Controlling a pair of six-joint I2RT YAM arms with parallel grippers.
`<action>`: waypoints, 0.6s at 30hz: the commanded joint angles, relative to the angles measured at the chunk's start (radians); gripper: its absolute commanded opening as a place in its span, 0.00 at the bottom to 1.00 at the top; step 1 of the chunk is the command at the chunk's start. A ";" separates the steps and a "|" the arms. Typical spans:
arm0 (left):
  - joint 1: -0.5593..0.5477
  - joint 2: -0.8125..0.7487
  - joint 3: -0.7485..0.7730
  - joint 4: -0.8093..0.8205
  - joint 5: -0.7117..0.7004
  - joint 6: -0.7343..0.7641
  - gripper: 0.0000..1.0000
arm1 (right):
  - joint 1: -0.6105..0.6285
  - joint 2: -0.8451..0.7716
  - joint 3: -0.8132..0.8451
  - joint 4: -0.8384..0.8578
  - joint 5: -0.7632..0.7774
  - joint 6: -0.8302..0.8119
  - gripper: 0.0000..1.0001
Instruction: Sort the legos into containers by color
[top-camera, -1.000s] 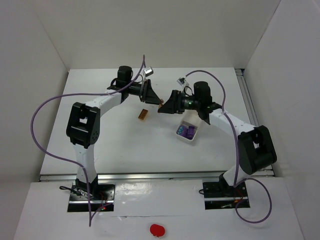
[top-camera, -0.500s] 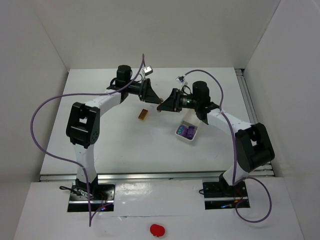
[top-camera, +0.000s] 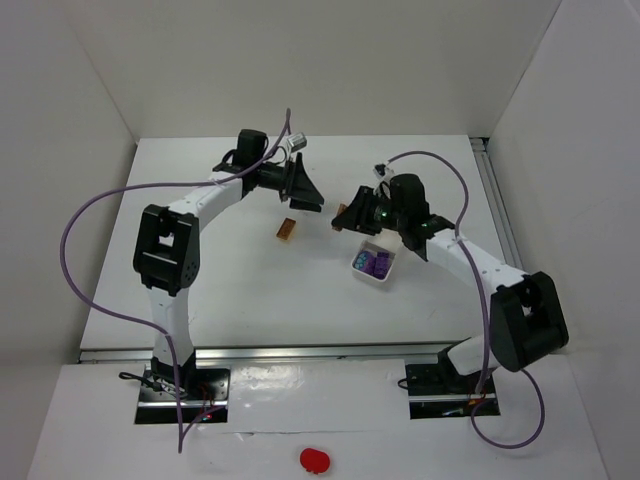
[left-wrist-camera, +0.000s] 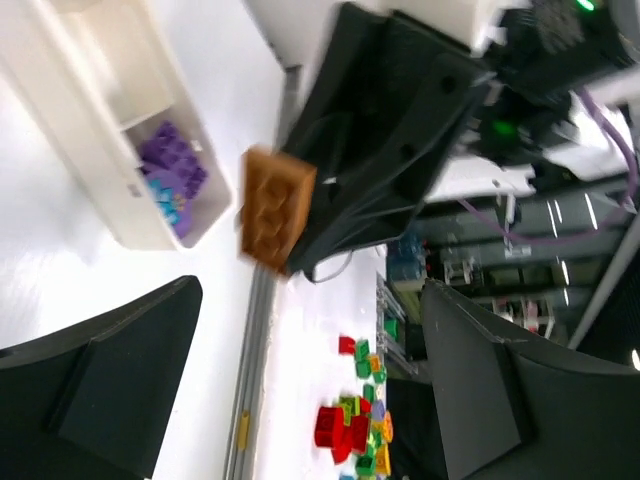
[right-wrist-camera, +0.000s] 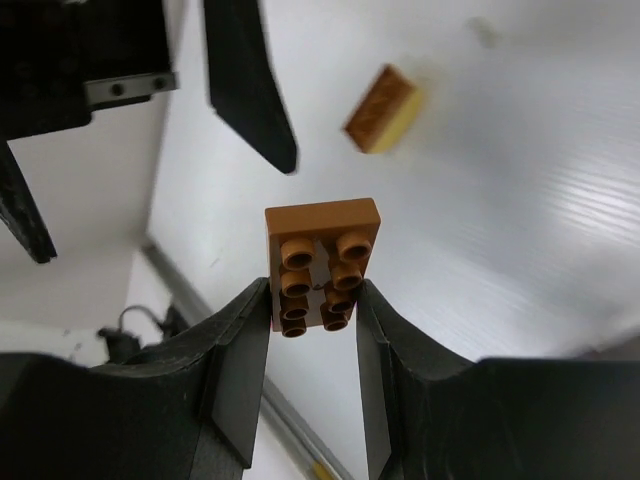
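My right gripper (top-camera: 343, 217) (right-wrist-camera: 312, 300) is shut on an orange studded brick (right-wrist-camera: 320, 262) (left-wrist-camera: 275, 208) and holds it in the air above the table's middle. My left gripper (top-camera: 308, 197) (left-wrist-camera: 310, 295) is open and holds nothing, just left of that brick; its black fingers (right-wrist-camera: 250, 85) show in the right wrist view. An orange brick lies on the table below the two grippers. A white container (top-camera: 385, 278) (left-wrist-camera: 70, 150) with purple bricks (top-camera: 372, 264) (left-wrist-camera: 172, 165) sits under the right arm.
White walls close the table on the left, back and right. A metal rail (top-camera: 495, 190) runs along the right edge. A heap of red, green and yellow bricks (left-wrist-camera: 365, 420) shows in the left wrist view beyond the rail. A red object (top-camera: 314, 459) lies near the front.
The two grippers met at the orange brick. My right gripper shut on it, my left gripper opened and let it go, and the right arm drew back to the right with the brick.
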 joint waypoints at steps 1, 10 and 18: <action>0.025 0.020 0.015 -0.087 -0.098 0.074 1.00 | 0.000 -0.094 -0.004 -0.204 0.331 -0.012 0.13; 0.045 0.011 0.063 -0.429 -0.630 0.186 1.00 | -0.009 -0.019 0.090 -0.473 0.802 0.004 0.15; 0.045 -0.039 0.000 -0.534 -0.974 0.209 0.97 | -0.009 0.090 0.133 -0.430 0.835 -0.027 0.17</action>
